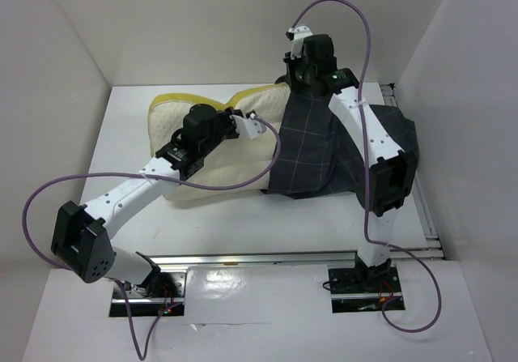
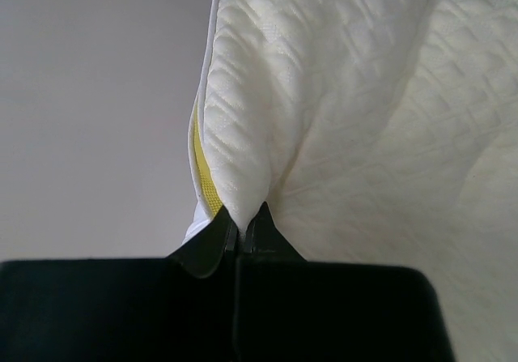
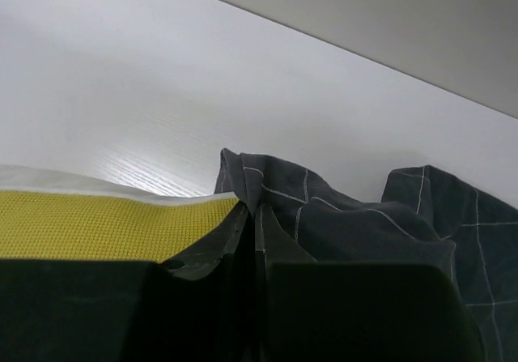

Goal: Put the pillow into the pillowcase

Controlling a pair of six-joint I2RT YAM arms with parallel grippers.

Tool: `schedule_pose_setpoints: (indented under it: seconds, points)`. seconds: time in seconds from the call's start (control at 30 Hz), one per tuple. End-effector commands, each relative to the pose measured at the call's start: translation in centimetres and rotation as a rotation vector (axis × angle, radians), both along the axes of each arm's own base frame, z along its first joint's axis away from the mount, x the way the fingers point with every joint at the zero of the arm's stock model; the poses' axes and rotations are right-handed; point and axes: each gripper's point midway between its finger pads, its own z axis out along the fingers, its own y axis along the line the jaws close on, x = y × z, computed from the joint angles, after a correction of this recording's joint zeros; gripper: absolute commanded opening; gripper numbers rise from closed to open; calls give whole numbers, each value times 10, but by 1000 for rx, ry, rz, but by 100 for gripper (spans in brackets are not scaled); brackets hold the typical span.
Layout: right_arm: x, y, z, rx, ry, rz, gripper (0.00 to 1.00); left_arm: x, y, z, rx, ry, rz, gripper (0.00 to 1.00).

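The cream-yellow pillow [image 1: 212,139] lies across the middle of the table, its right end tucked inside the dark grey gridded pillowcase [image 1: 324,155]. My left gripper [image 2: 241,224] is shut on a pinched fold of the pillow [image 2: 324,111] beside its yellow side band [image 2: 204,176]. From above, the left gripper [image 1: 257,127] sits over the pillow near the pillowcase mouth. My right gripper [image 3: 252,210] is shut on a fold of the pillowcase [image 3: 348,224] at its far edge, next to the pillow's yellow band [image 3: 105,224]. In the overhead view the right gripper [image 1: 301,77] is at the back of the table.
White walls [image 1: 73,46] enclose the table on the left, back and right. A metal rail [image 1: 267,258] runs along the near edge by the arm bases. Purple cables [image 1: 48,192] loop beside both arms.
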Motion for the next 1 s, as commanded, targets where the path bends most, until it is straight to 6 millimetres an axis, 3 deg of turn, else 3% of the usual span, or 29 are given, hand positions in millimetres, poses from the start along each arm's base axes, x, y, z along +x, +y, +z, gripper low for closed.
schedule_pose_setpoints:
  seconds: [0.0, 0.03, 0.07, 0.23, 0.27, 0.47, 0.57, 0.73, 0.87, 0.97]
  points:
    - [-26, 8, 43, 64, -35, 75, 7, -4, -3, 79, -106, -230, -12, 0]
    - [-27, 14, 45, 79, -36, 106, 7, -4, -1, 79, -105, -231, -1, 0]
    - [-30, 17, 60, 105, -53, 118, 6, -3, -1, 75, -100, -223, -1, 0]
    - [-49, 63, 93, 143, -118, 229, 7, -6, -14, 65, -84, -213, -22, 0]
    - [-55, 69, 107, 157, -146, 251, 7, -5, -13, 65, -83, -213, -13, 0]
    - [-80, 107, 88, 168, -80, 340, 9, -5, -20, 61, -88, -200, -12, 0]
    - [-91, 114, 87, 177, -65, 364, 11, -6, -22, 65, -92, -207, -5, 0]
    - [-89, 114, 73, 162, -37, 354, 13, -10, -23, 69, -106, -210, -3, 0]
    - [-90, 113, 82, 170, -55, 355, 0, -10, -21, 67, -108, -199, 6, 0]
    - [-91, 118, 85, 182, -59, 380, 0, -10, -21, 66, -116, -194, 7, 0]
